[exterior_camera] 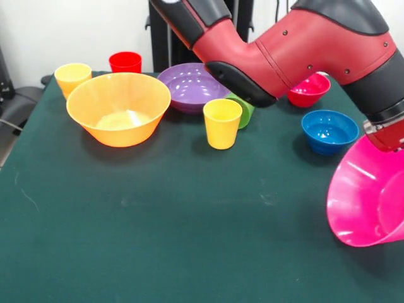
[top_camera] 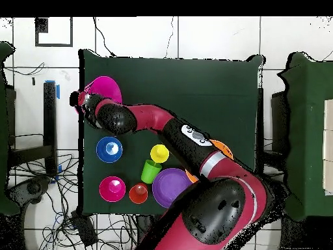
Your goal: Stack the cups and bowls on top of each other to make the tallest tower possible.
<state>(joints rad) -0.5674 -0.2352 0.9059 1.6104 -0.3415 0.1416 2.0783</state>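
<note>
We see the pink bowl tilted, lifted off the table at its edge, hanging from the claw, which grips its rim. Blue bowl sits just beyond.

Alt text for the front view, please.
A red and black robot arm lifts a large glossy hot pink plastic bowl, tilted, above the green table's right edge. Behind stand a large orange bowl and smaller bowls and cups.
</note>
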